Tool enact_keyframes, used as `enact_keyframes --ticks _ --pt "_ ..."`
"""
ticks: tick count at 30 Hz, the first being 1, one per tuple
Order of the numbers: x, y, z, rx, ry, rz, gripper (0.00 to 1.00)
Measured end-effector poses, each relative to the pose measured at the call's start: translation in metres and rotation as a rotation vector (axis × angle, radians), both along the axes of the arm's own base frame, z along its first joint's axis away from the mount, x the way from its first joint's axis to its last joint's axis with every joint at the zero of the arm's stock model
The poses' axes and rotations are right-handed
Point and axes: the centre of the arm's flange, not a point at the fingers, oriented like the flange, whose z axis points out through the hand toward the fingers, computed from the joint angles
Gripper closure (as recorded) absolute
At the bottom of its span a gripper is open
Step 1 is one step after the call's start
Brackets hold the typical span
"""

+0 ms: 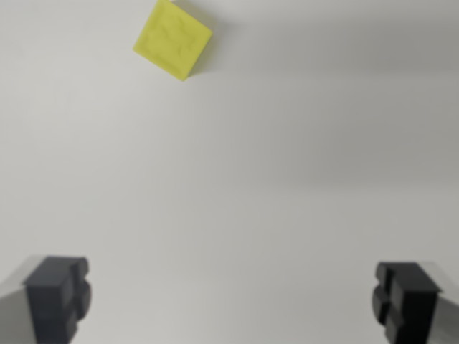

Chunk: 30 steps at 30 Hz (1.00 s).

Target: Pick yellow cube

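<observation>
Yellow cube [173,39]: it sits on the pale surface [237,186] at the top of the wrist view, left of centre, turned so its corners point up and down the picture like a diamond. Nothing touches it.

My gripper [229,297]: spread wide, nothing held. One dark fingertip [59,294] shows low at the wrist view's left, the other low at the wrist view's right, both well apart from the cube.

Relation to the cube: I am not above it. It lies far ahead of the gap between my fingertips and a little toward the left one.

Risk, offset: if I descend from here, I judge I would close on bare surface and miss the cube entirely.

Risk, rotation: the cube's faces stand diagonal to my closing line. Closing without turning my wrist would likely catch two corners, and the cube could twist or squirt out.

Risk, partial centring: arriving off to one side, one fingertip may land on the cube's top or shove it away.

Risk, blur: the cube's edges look soft, so my judgement of its angle is uncertain.
</observation>
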Motion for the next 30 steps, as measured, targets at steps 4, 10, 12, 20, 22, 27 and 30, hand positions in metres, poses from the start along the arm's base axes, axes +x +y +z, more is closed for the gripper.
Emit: enact_keyframes --ticks 4,10,12,20,22,27,30 --pt "0.000 0.000 0.000 0.000 0.000 0.000 0.00" --pt "0.003 0.002 -0.007 0.000 -0.003 -0.024 0.00" --pt "0.004 0.003 -0.012 0.001 -0.004 -0.034 0.00" --pt "0.009 0.006 -0.032 0.003 -0.009 -0.074 0.00" --pt "0.010 0.006 -0.037 0.003 -0.010 -0.084 0.00" --pt "0.013 0.008 -0.050 0.005 -0.012 -0.109 0.00" --pt "0.015 0.010 -0.057 0.006 -0.014 -0.124 0.00"
